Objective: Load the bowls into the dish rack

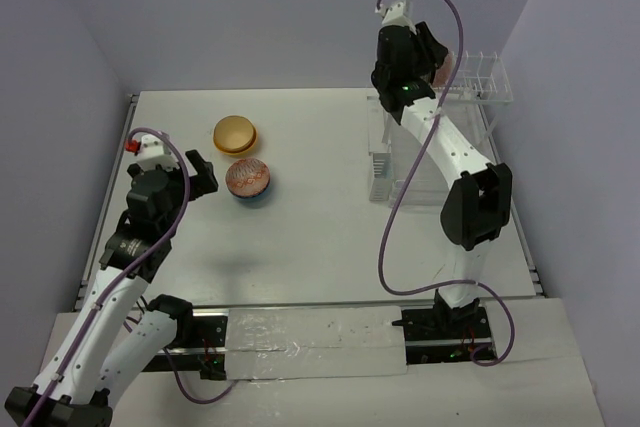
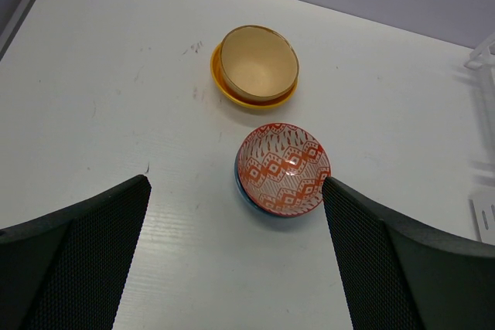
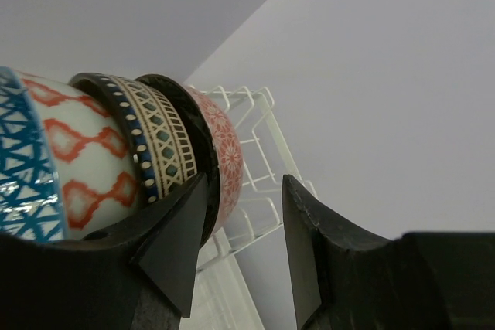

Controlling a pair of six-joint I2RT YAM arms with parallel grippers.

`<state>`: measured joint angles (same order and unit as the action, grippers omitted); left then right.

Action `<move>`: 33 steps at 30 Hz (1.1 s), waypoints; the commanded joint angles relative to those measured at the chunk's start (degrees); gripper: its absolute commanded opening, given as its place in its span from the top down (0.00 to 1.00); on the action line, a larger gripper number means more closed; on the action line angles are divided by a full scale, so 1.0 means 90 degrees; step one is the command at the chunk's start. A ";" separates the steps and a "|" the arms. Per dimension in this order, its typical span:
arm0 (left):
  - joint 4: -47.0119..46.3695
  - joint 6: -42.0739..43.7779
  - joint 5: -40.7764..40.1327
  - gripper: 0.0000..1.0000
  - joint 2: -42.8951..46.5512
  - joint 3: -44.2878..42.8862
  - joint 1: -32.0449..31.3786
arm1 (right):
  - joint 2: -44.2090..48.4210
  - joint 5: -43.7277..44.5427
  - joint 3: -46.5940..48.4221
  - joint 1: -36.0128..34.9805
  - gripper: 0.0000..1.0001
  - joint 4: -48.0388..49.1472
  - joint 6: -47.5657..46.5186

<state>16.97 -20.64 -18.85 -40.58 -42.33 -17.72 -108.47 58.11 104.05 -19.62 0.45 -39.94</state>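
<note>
Up at the raised level of the dish rack (image 1: 482, 85), the right tool (image 3: 246, 191) stands with its jaws parted and nothing between them. Three patterned bowls sit on edge against one finger, the pink bowl (image 3: 230, 152) nearest the gap. High over the surface (image 2: 100, 75), the left tool (image 1: 203, 175) is spread wide, with a red-patterned bowl (image 2: 282, 168) stacked just ahead and a tan bowl (image 2: 257, 63) beyond.
</note>
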 commanded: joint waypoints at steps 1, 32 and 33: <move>-0.0196 0.0028 0.0112 0.01 0.0104 0.0054 -0.0034 | 0.0421 -0.0235 0.0001 -0.0164 0.48 -0.0351 0.0550; 0.0573 -0.0811 0.0396 0.01 -0.1106 -0.0511 -0.0053 | 0.6326 -0.4405 -0.3864 -0.0408 0.10 -0.2013 0.6254; 0.0623 -0.0860 0.0386 0.01 -0.1213 -0.0551 -0.0053 | 0.6484 -0.4570 -0.4204 -0.0408 0.10 -0.2013 0.6284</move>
<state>20.58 -25.52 -15.90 -50.37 -43.90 -18.00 -53.15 21.76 70.52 -23.00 -17.91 12.53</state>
